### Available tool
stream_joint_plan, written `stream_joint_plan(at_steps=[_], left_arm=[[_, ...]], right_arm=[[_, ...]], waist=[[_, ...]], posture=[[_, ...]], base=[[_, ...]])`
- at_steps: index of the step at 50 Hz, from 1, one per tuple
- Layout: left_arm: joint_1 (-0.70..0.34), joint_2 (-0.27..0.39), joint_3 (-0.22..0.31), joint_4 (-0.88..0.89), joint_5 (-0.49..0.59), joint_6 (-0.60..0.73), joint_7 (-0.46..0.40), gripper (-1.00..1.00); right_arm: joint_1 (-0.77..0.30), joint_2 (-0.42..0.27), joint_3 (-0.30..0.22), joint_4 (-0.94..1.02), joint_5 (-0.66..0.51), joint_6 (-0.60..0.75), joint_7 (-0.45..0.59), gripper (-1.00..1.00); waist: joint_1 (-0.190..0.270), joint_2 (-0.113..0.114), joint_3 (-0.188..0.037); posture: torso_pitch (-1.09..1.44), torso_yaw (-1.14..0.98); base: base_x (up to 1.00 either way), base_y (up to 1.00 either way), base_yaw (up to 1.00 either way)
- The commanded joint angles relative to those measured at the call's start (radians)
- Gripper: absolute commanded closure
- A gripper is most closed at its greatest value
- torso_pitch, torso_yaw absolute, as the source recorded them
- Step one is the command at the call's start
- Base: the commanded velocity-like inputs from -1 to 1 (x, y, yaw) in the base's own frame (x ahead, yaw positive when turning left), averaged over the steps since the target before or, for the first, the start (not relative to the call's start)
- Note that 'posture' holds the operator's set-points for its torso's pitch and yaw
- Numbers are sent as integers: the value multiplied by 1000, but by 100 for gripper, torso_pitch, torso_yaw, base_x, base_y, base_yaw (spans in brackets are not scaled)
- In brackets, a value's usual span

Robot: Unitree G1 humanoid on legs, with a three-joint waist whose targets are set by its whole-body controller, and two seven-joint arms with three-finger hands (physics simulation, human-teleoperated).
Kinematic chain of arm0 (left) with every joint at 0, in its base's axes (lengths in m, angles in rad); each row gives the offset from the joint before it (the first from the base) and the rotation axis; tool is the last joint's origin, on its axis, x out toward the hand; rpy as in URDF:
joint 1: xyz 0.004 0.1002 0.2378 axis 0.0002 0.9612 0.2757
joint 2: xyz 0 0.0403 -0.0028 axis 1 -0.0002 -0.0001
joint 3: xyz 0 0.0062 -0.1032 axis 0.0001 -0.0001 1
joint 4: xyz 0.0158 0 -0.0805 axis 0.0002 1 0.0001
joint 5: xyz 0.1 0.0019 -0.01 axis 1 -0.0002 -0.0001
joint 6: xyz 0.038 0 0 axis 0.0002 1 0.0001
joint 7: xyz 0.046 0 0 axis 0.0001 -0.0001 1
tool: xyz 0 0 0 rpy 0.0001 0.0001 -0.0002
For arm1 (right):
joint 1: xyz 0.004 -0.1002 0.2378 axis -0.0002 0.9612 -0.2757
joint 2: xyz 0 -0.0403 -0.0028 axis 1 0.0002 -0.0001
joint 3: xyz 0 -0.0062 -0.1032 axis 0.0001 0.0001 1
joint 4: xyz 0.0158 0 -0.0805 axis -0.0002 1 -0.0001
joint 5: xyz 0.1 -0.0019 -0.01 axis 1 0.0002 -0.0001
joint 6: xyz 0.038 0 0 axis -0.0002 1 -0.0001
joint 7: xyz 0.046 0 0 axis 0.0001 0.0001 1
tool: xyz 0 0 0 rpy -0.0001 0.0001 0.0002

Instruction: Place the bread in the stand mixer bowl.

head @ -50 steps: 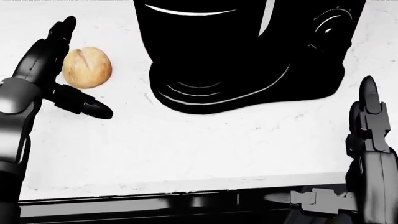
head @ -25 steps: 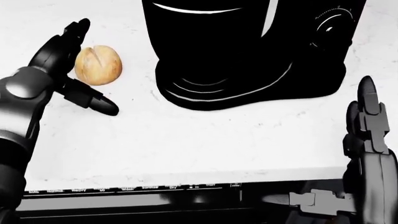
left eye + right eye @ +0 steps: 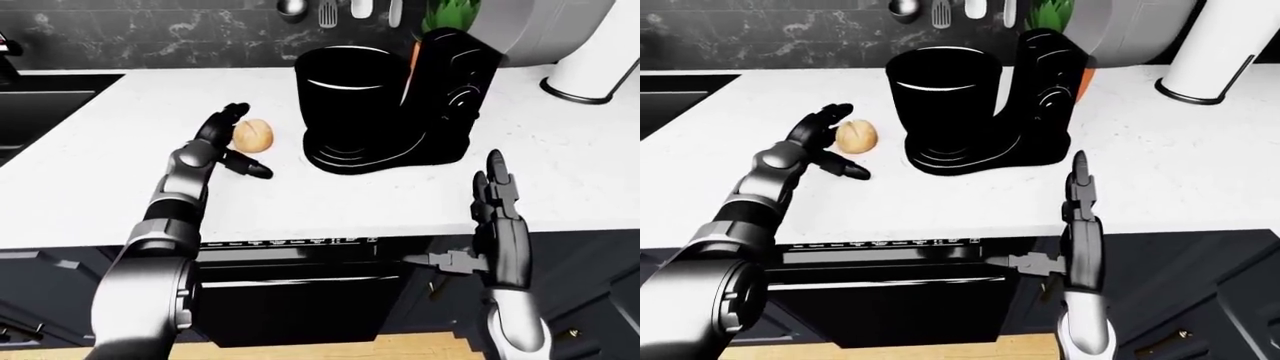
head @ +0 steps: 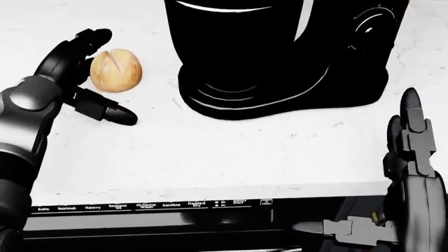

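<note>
1. The white worktop [image 4: 231, 157] held everything.
2. The black stand mixer [image 3: 390, 105] stood tall, its bowl [image 3: 350, 90] open at the top.
3. The left hand [image 4: 80, 79] reached out with fingers spread wide around the bread, holding nothing.
4. The right hand [image 4: 409, 152] stood upright at the worktop's edge, fingers straight and open.
5. The bread [image 4: 115, 70] was a round, tan roll with a slit on top, lying just left of the mixer in the head view.

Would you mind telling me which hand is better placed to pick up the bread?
The left hand: its open fingers already stand about the bread on the counter. The right hand is open at the counter's edge, across the stand mixer.
</note>
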Motion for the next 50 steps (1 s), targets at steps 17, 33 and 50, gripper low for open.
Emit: stream_joint_plan(at_steps=[17,33,50], left_arm=[[-66,-36,10,50,-36,19,84,-71],[-66,-94,-2,71,-55,-4,178,-11],[-41,-98,-4,78,-48,-14,177,88]], right_arm=[[-10,-2,11,-22,4,-57,-7,-100],[1,-1,7,-24,11,-76,0,-100],[15,2,3,-18,22,-106,8,-100]], waist=[[1,-2,-12],[2,-5,-10],[-6,3,-24]], posture=[[0,0],[0,0],[0,0]], base=[[0,0,0],[0,0,0],[0,0,0]])
